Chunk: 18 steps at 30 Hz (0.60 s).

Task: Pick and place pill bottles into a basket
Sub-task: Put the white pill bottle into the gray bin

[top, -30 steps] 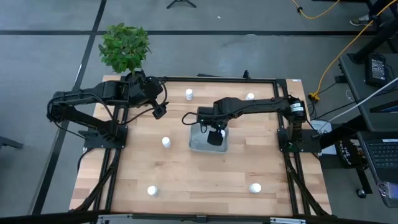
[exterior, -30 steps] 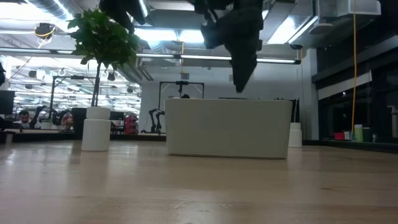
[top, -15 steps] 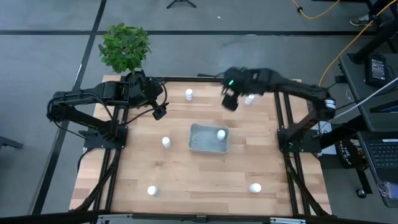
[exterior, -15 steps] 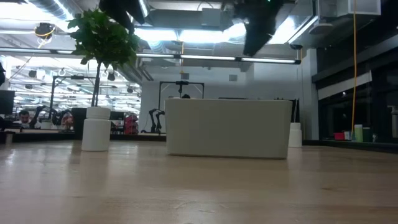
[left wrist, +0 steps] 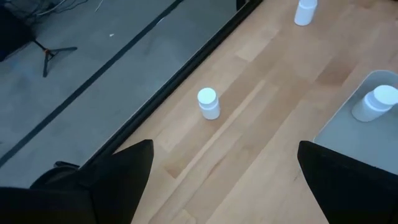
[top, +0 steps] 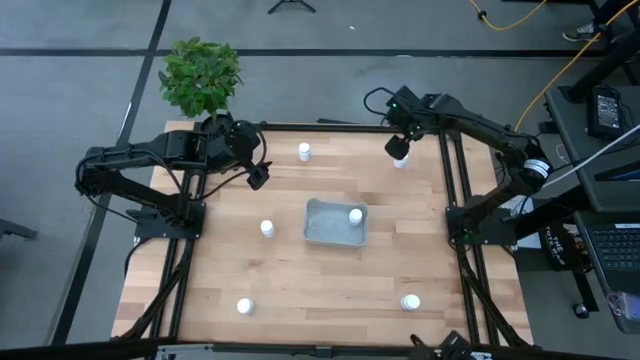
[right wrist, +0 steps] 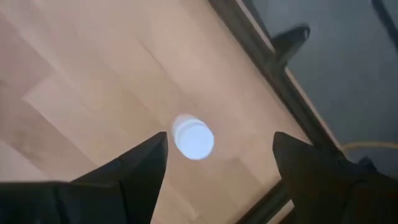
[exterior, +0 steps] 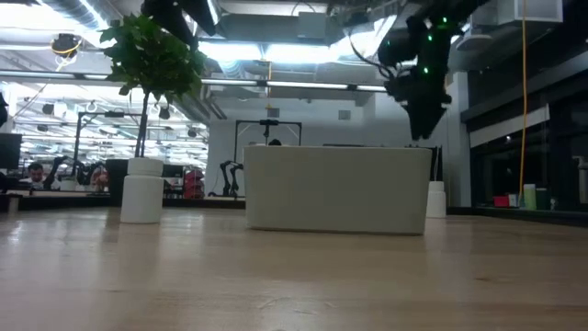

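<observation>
Since a second ago the right gripper [top: 398,148] has left the basket and swung out to the table's far right corner, where it now hangs with fingers spread wide over a pill bottle [right wrist: 193,137].

Table [top: 300,280] first: a pale wooden top carrying everything. The basket [top: 322,226] lies near its middle, with one bottle [top: 355,215] already standing inside at the corner toward the far right. The left gripper [top: 257,179] waits near the far left edge, its fingers parted and empty in the left wrist view. A potted plant [top: 200,75] stands just beyond the far left corner.

Four loose bottles show apart from the target: one at the far edge [top: 304,151], one left of the basket [top: 267,229], one near the front left [top: 244,307] and one near the front right [top: 410,302].

The likely step is a descent onto the corner bottle. That bottle sits close to the dark frame rail along the table's edge, so the risk is a finger striking the rail or clipping the cap off-centre. Either would tip the small bottle and send it rolling off the table.
</observation>
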Motion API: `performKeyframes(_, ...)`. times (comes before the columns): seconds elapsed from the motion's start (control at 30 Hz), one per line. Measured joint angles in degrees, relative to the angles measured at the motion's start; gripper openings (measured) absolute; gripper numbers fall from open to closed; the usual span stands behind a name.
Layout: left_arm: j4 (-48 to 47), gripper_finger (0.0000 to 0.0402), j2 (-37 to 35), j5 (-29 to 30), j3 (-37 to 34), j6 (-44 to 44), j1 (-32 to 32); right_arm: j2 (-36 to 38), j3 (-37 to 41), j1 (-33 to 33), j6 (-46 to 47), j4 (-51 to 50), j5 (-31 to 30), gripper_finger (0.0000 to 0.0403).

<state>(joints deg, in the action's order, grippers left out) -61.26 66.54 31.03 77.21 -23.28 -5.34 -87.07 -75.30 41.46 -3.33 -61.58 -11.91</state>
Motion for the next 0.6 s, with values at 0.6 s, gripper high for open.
performKeyframes(0.6,0.33,0.0391,0.00,2.44,0.00,-0.15,-3.12,0.01,14.55,3.27,0.76,11.27,6.16,0.0292)
